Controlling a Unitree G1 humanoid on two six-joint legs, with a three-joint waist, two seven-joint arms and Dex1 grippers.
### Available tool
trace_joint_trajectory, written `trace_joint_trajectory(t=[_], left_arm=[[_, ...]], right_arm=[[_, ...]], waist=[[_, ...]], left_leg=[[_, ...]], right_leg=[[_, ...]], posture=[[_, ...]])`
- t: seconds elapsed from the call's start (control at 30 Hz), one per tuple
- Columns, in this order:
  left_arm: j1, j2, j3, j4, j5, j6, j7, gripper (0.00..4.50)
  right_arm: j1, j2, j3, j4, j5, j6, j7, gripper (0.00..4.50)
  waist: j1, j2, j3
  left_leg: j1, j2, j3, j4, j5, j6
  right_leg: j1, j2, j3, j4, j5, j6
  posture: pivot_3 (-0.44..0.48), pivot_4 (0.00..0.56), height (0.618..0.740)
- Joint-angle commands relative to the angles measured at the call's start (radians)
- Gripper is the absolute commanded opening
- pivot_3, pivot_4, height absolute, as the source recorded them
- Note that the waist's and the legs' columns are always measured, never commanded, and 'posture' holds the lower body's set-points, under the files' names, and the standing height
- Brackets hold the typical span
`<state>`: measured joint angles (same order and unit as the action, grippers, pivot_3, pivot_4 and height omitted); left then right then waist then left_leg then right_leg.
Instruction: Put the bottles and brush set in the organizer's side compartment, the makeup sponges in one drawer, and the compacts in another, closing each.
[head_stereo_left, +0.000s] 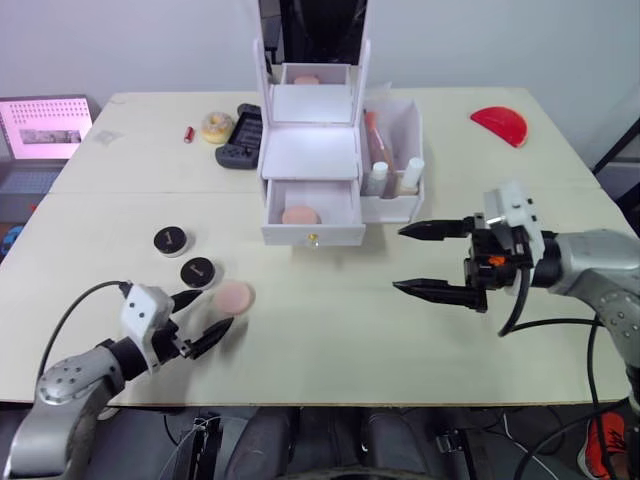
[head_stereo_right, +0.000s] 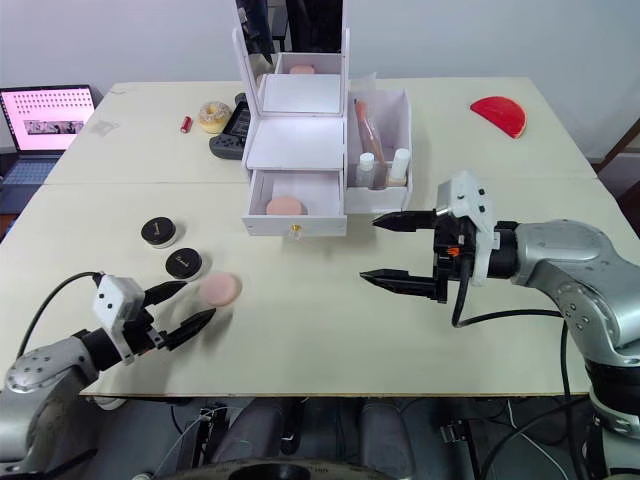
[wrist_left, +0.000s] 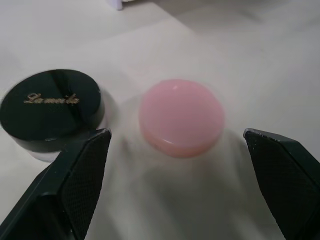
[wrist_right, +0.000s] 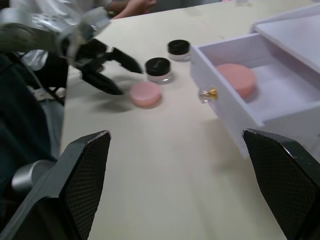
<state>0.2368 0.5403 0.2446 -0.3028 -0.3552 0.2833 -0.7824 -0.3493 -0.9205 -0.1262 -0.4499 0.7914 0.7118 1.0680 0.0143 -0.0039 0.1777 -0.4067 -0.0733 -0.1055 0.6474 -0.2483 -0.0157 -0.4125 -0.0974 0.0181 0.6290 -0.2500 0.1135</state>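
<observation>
The white organizer (head_stereo_left: 310, 150) stands mid-table with its bottom drawer (head_stereo_left: 312, 237) pulled out and one pink makeup sponge (head_stereo_left: 300, 215) inside. Its side compartment (head_stereo_left: 398, 205) holds two white-capped bottles (head_stereo_left: 377, 178) and a long pinkish pack that may be the brush set. Another pink sponge (head_stereo_left: 234, 296) lies on the table at front left, beside two black compacts (head_stereo_left: 198, 272) (head_stereo_left: 172, 240). My left gripper (head_stereo_left: 213, 310) is open just in front of that sponge, not touching it; in the left wrist view the sponge (wrist_left: 181, 116) lies ahead between the fingers. My right gripper (head_stereo_left: 398, 259) is open and empty, right of the drawer.
A laptop (head_stereo_left: 42, 125) sits at the far left. Behind the organizer's left side lie a black device (head_stereo_left: 240, 135), a yellowish ring (head_stereo_left: 217, 126) and a small red item (head_stereo_left: 188, 133). A red dome-shaped object (head_stereo_left: 500, 124) is at the back right. The drawer's sponge is reflected in the mirror.
</observation>
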Motion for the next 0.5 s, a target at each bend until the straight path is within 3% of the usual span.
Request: trace_joint_trajectory(t=[0.03, 0.5], left_arm=[[-0.023, -0.013, -0.046, 0.032, 0.044, -0.065, 0.018, 4.47], [-0.114, -0.083, -0.121, 0.125, 0.034, -0.058, 0.049, 4.47]], right_arm=[[-0.033, 0.002, -0.010, -0.005, 0.017, -0.004, 0.010, 4.50], [-0.058, 0.018, -0.026, 0.012, 0.014, -0.013, -0.022, 4.50]], waist=[[0.000, 0.000, 0.000], [0.001, 0.001, 0.000]], left_leg=[[0.000, 0.000, 0.000, 0.000, 0.000, 0.000], [0.000, 0.000, 0.000, 0.000, 0.000, 0.000]], right_leg=[[0.000, 0.000, 0.000, 0.000, 0.000, 0.000], [0.000, 0.000, -0.001, 0.000, 0.002, 0.004]], posture=[[0.000, 0.150, 0.740], [0.000, 0.150, 0.740]])
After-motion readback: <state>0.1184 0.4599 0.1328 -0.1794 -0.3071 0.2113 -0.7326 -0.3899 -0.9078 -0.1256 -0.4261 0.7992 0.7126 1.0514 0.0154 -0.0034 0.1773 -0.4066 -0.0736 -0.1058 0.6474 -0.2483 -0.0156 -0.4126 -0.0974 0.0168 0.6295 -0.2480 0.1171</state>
